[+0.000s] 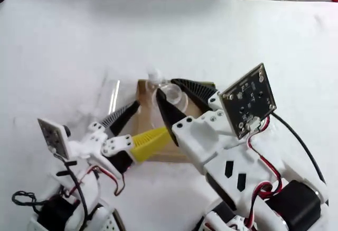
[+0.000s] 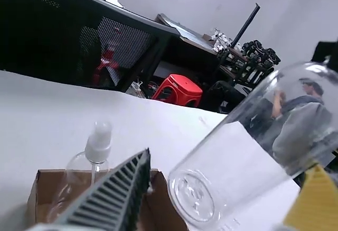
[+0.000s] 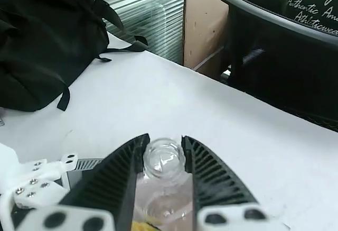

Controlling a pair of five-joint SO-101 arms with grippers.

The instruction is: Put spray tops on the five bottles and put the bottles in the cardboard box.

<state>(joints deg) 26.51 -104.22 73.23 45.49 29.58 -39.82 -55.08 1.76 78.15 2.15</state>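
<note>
One capped bottle (image 2: 97, 144) is in the cardboard box (image 2: 41, 191). Your right hand (image 3: 165, 140) grips a capped bottle (image 3: 163, 161) by its neck, above the box. Your left hand (image 1: 152, 119) is open nearby. Capping of the held bottle done.

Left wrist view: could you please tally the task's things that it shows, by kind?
Bottles: 2
Spray top: 1
Cardboard box: 1
Total: 4
</note>
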